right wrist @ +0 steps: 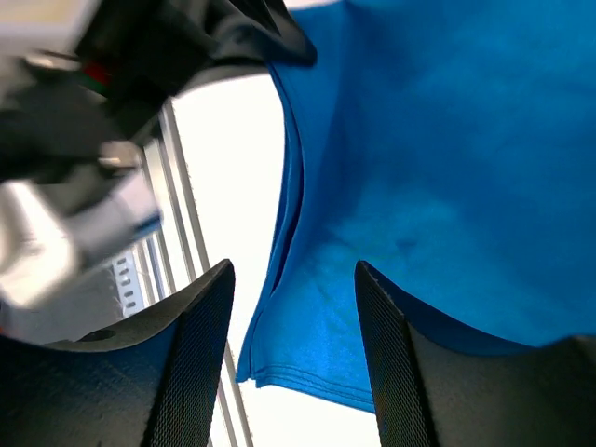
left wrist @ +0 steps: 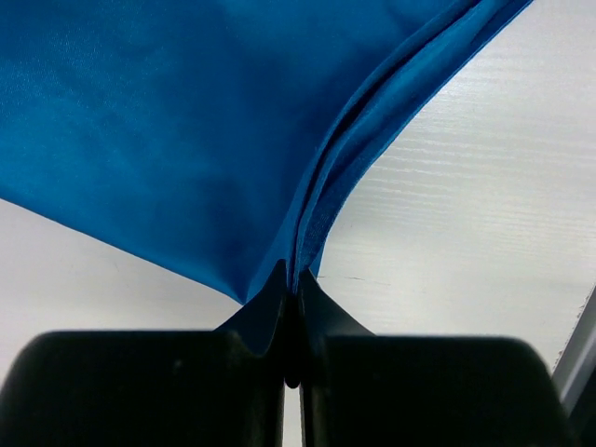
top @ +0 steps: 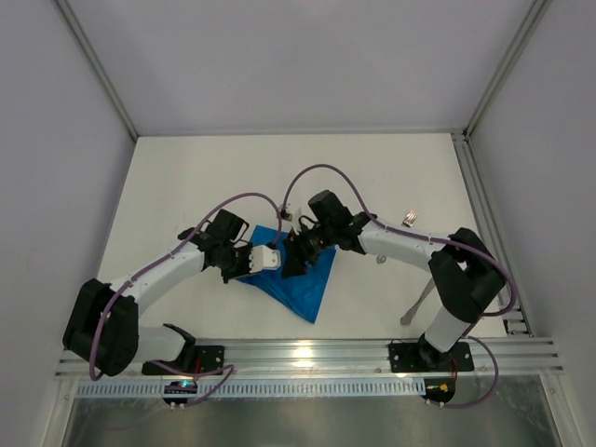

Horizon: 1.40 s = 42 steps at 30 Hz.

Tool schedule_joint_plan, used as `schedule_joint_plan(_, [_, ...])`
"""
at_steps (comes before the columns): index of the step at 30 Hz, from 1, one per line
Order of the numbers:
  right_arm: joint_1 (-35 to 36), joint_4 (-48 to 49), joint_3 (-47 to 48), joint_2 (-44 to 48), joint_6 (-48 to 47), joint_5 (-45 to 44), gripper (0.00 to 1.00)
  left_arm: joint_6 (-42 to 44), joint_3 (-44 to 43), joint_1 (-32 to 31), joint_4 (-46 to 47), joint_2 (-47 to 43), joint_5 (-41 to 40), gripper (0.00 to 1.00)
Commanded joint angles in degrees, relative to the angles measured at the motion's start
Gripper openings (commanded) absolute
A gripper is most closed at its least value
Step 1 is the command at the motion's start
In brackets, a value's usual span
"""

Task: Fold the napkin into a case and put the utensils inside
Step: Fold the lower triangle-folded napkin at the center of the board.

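Note:
The bright blue napkin (top: 303,284) lies folded on the white table between the two arms, one point toward the near rail. My left gripper (top: 267,264) is at its left edge; in the left wrist view the left gripper (left wrist: 292,284) is shut on a folded corner of the napkin (left wrist: 186,130). My right gripper (top: 292,260) hovers over the napkin's upper part, and in the right wrist view the right gripper (right wrist: 293,279) is open above the napkin (right wrist: 438,168) with nothing gripped. A fork (top: 409,220) shows by the right forearm. A second utensil (top: 416,305) lies by the right base.
Grey enclosure walls ring the white table (top: 186,186). An aluminium rail (top: 307,354) runs along the near edge, with the arm bases on it. The left arm's wrist (right wrist: 74,186) fills the upper left of the right wrist view.

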<state>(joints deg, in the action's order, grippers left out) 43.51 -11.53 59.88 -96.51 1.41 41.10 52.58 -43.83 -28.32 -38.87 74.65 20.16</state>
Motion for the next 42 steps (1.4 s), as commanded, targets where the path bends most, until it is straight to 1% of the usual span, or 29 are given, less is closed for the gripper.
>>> schedule_joint_plan(1, [-1.05, 2.72, 1.74, 1.85, 1.48, 1.35, 0.59, -3.44, -3.27, 0.98, -1.82, 0.93, 2.25, 0.0])
schedule_joint_plan(2, [-1.49, 7.35, 1.39, 0.89, 2.97, 0.31, 0.56, -3.88, -3.71, 1.24, -2.08, 1.11, 2.34, 0.0])
schedule_joint_plan(3, [-2.02, 9.31, 1.38, -0.16, 4.55, -1.27, 0.5, -5.02, -4.67, 1.42, -2.26, 1.54, 2.95, 0.0])
schedule_joint_plan(5, [-2.11, 11.7, 2.95, -3.14, 8.16, -6.02, 0.33, -5.82, -5.56, 2.21, -2.87, 1.9, 3.39, 0.0])
schedule_joint_plan(6, [-2.11, 13.01, 5.14, -6.81, 9.3, -7.34, 0.22, -6.34, -5.73, 2.39, -2.96, 2.25, 3.48, 0.0])
schedule_joint_plan(7, [-2.2, 13.72, 6.12, -8.68, 11.66, -9.18, 0.18, -7.04, -6.26, 2.39, -3.14, 2.95, 3.74, 0.0])
schedule_joint_plan(9, [-2.2, 14.34, 8.05, -12.98, 13.78, -9.81, 0.12, -7.66, -6.7, 2.47, -3.84, 3.74, 4.01, 0.0])
schedule_joint_plan(10, [-2.2, 15.04, 8.15, -13.87, 14.67, -10.07, 0.1, -8.19, -6.79, 2.56, -3.93, 4.36, 4.35, 0.0])
schedule_joint_plan(15, [-2.11, 17.86, 4.2, -15.55, 18.01, -12.62, 0.06, -9.59, -8.89, 3.7, -4.28, 6.73, 6.11, 0.0])
schedule_joint_plan(20, [-2.11, 17.33, 3.84, -18.27, 18.45, -11.22, 0.05, -12.84, -16.09, 5.28, -6.91, 14.45, 8.92, 0.0])
schedule_joint_plan(25, [-2.2, 16.37, 3.67, -19.51, 17.58, -9.9, 0.04, -13.99, -17.51, 6.78, -6.04, 17.54, 9.63, 0.0])
schedule_joint_plan(29, [-2.28, 16.54, 3.05, -19.51, 16.61, -8.5, 0.04, -15.75, -20.76, 8.1, -7.18, 20.88, 10.86, 0.0])
schedule_joint_plan(33, [-2.29, 15.4, 3.58, -19.33, 14.94, -7.62, 0.04, -16.28, -22.78, 9.94, -7.71, 23.43, 9.46, 0.0])
schedule_joint_plan(38, [-2.46, 12.85, 4.63, -19.6, 11.17, -7.0, 0.04, -13.48, -26.64, 10.3, -10.95, 26.07, 4.98, 0.0])
schedule_joint_plan(42, [-2.37, 12.15, 4.72, -18.98, 8.88, -6.3, 0.04, -10.92, -28.41, 10.3, -13.16, 27.39, 4.09, 0.0])
